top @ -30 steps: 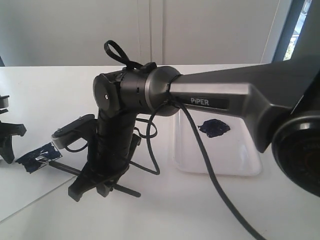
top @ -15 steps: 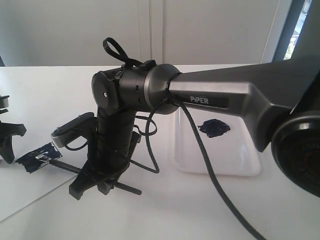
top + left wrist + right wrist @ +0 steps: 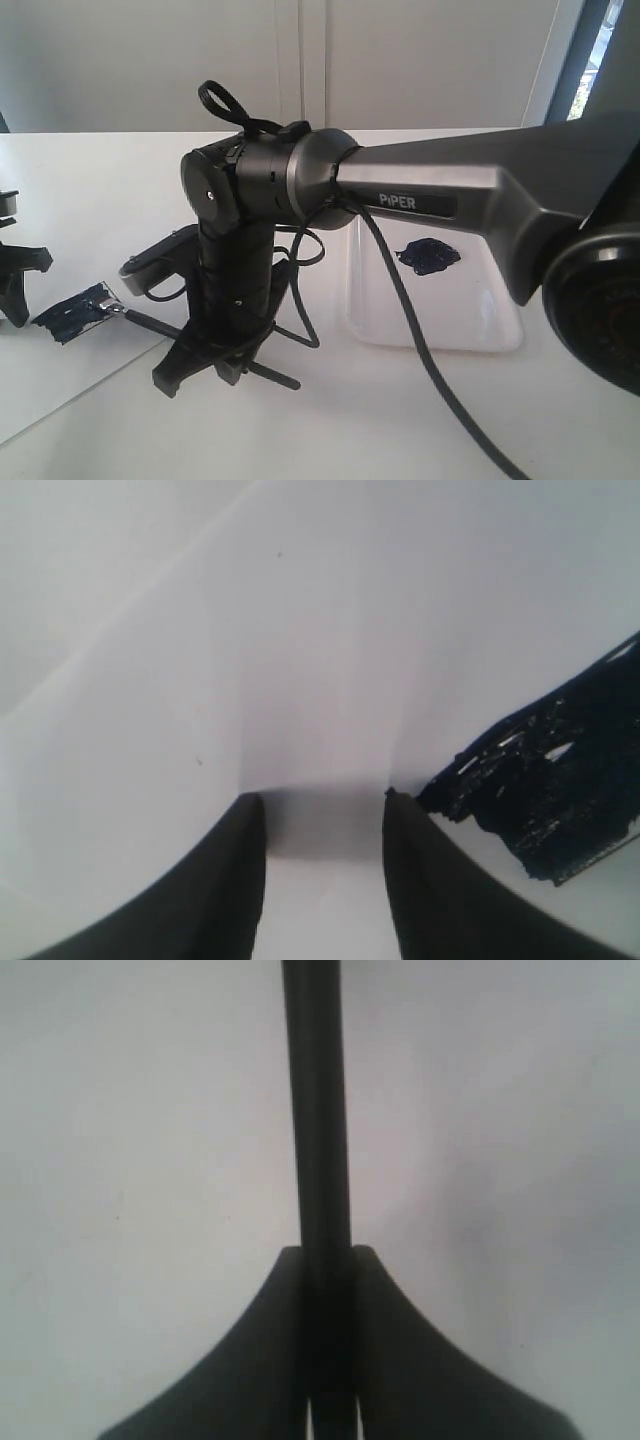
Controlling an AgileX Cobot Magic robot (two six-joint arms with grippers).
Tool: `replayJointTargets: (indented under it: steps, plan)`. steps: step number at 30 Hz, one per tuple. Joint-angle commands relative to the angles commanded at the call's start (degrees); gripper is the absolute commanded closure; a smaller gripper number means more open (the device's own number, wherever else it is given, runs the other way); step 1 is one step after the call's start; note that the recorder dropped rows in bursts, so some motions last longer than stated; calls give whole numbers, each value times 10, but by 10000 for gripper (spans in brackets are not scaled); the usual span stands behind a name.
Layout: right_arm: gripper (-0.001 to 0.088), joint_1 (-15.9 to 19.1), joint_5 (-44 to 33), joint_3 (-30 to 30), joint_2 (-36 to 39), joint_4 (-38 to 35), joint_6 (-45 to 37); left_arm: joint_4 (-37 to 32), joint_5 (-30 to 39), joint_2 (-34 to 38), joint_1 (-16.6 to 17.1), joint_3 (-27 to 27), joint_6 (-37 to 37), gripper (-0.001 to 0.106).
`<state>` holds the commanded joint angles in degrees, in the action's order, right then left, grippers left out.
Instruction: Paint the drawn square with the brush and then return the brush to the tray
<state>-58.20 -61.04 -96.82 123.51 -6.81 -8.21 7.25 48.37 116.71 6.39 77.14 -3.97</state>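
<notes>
Held the brush (image 3: 150, 324) mid-handle in the closed right pincer (image 3: 326, 1260), lower left of frame, tip touching the painted square (image 3: 72, 312). Looked light, thin, stiff, maybe slippery. Saw left pincer (image 3: 320, 802) open, empty.

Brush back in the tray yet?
No. The right gripper clamps the brush, its tip at the drawn square, apart from the tray.

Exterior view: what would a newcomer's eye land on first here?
The big dark arm fills the middle, its right gripper shut on a thin black brush. The brush tip meets a blue-black painted square at the picture's left; a white tray with a paint blob lies behind the arm.
</notes>
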Motion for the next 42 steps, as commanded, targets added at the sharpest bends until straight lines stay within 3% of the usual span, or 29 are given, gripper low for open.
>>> replayJointTargets:
  steps: [7,17,24,42]
  plan:
    - [868,0,23,0,-22,-19,3,0,0,0,0,0,0,614]
    - [868,-18,-45,0,-39,-49,-36,0,-1,0,0,0,0,614]
    - [868,-26,-47,0,-39,-7,0,0,-2,0,0,0,0,614]
    - [868,-26,-55,0,-39,6,24,2,-2,0,0,0,0,614]
